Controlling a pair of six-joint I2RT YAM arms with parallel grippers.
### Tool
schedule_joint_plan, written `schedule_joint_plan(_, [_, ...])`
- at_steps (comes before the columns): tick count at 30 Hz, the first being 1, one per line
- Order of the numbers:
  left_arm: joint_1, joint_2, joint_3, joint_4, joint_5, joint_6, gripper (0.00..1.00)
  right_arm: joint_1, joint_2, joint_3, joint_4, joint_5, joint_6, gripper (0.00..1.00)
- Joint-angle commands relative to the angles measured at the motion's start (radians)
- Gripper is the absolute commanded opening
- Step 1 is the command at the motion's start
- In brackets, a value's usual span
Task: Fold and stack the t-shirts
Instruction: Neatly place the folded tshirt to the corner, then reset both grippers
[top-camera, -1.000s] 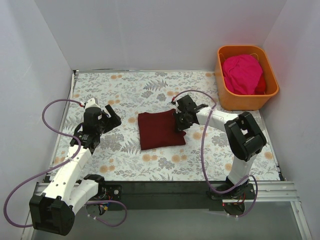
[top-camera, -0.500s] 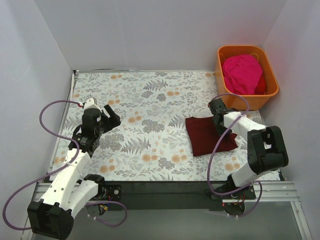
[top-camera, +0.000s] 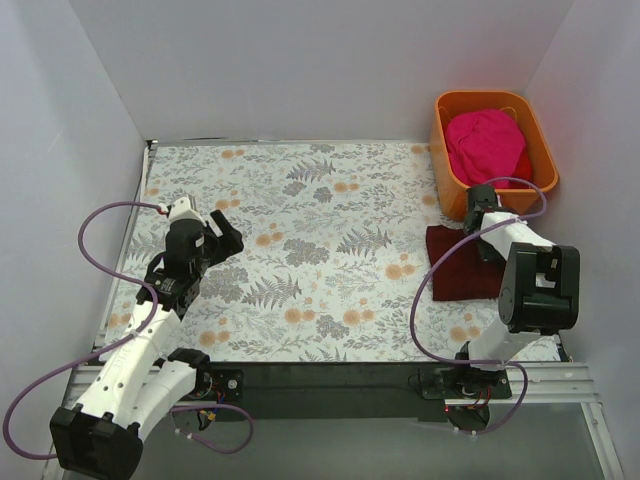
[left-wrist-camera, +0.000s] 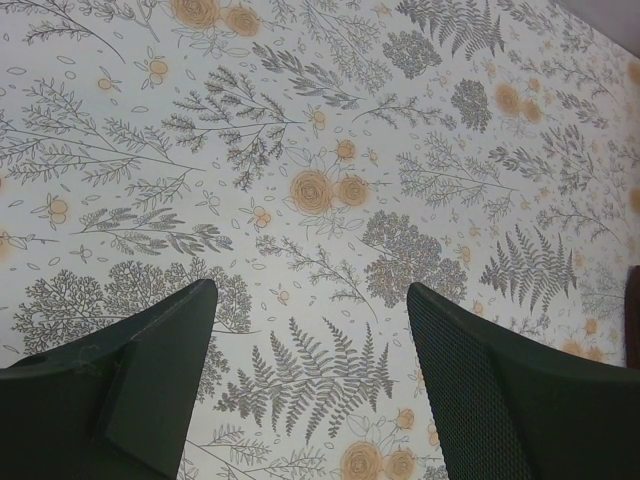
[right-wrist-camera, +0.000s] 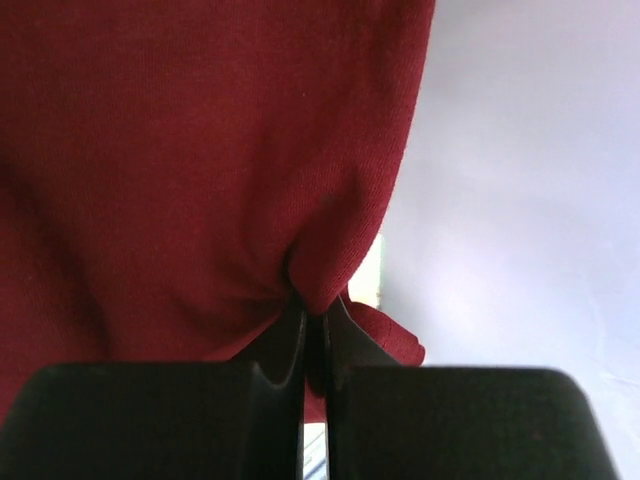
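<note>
Near orange tub (top-camera: 446, 190) | right pincer (right-wrist-camera: 314, 320) pinching maroon t-shirt (top-camera: 455, 272)

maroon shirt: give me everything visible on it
The maroon shirt is plain dark knit cloth, folded into a rough rectangle, lying flat on the floral table at its right side, just in front of the orange tub. The right hand is shut on its right edge, puckering the cloth there.

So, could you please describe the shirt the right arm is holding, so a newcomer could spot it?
Find the orange tub at the table's far right corner. Just in front of it lies a folded maroon shirt, pinched by the right pincer. Unlike the pink shirt, it is dark and outside the tub.
</note>
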Motion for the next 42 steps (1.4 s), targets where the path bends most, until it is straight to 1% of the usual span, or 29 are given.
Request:
schedule_joint_plan(1, [-0.012, -0.01, -0.004, -0.005, -0.028, 0.015, 0.76, -0.053, -0.02, 0.052, 0.067, 0.109, -0.031, 0.01])
schedule_joint_plan(9, [-0.015, 0.0, -0.005, -0.006, -0.026, 0.015, 0.76, -0.11, -0.01, 0.048, 0.124, 0.143, -0.084, 0.01])
schedule_joint_plan(12, [-0.013, 0.002, -0.007, -0.006, -0.025, 0.015, 0.76, -0.114, -0.001, 0.045, 0.137, 0.156, -0.084, 0.01])
schedule_joint_plan(17, [-0.015, 0.006, -0.007, -0.006, -0.025, 0.016, 0.76, -0.136, 0.008, 0.037, 0.153, 0.224, -0.051, 0.02])
schedule_joint_plan(18, [-0.015, 0.006, -0.007, -0.005, -0.025, 0.016, 0.76, -0.143, 0.008, 0.037, 0.157, 0.229, -0.049, 0.03])
schedule_joint_plan(19, [-0.015, 0.005, -0.007, -0.006, -0.026, 0.016, 0.76, -0.143, 0.01, 0.038, 0.158, 0.243, -0.052, 0.05])
schedule_joint_plan(20, [-0.013, 0.005, -0.007, -0.005, -0.026, 0.016, 0.76, -0.145, 0.011, 0.041, 0.164, 0.252, -0.055, 0.17])
schedule_joint_plan(22, [-0.015, 0.005, -0.007, -0.005, -0.026, 0.016, 0.76, -0.151, 0.011, 0.049, 0.166, 0.269, -0.058, 0.32])
schedule_joint_plan(23, [-0.015, 0.003, -0.008, -0.005, -0.026, 0.016, 0.76, -0.153, 0.01, 0.051, 0.166, 0.278, -0.058, 0.46])
schedule_joint_plan(26, [-0.015, 0.002, -0.007, -0.002, -0.026, 0.018, 0.76, -0.153, -0.001, 0.051, 0.166, 0.313, -0.055, 0.62])
schedule_joint_plan(29, [-0.015, -0.003, -0.01, 0.0, -0.025, 0.018, 0.76, -0.151, -0.027, 0.035, 0.16, 0.361, -0.04, 0.69])
schedule_joint_plan(31, [-0.015, -0.009, -0.01, 0.0, -0.02, 0.018, 0.76, -0.151, -0.049, 0.025, 0.146, 0.387, -0.025, 0.71])
schedule_joint_plan(32, [-0.015, -0.01, -0.011, 0.003, -0.02, 0.018, 0.76, -0.151, -0.073, 0.025, 0.132, 0.389, 0.009, 0.72])
schedule_joint_plan(34, [-0.015, -0.015, -0.011, 0.005, -0.018, 0.019, 0.76, -0.151, -0.101, 0.028, 0.075, 0.384, 0.043, 0.72])
schedule_joint_plan(36, [-0.015, -0.02, -0.011, 0.006, -0.017, 0.019, 0.76, -0.151, -0.154, 0.019, 0.057, 0.389, 0.069, 0.75])
schedule_joint_plan(40, [-0.015, -0.036, -0.015, 0.008, -0.011, 0.019, 0.76, -0.153, -0.272, 0.029, -0.001, 0.372, 0.126, 0.75])
schedule_joint_plan(42, [-0.015, -0.044, -0.018, 0.008, -0.009, 0.019, 0.76, -0.151, -0.361, 0.046, -0.038, 0.355, 0.17, 0.79])
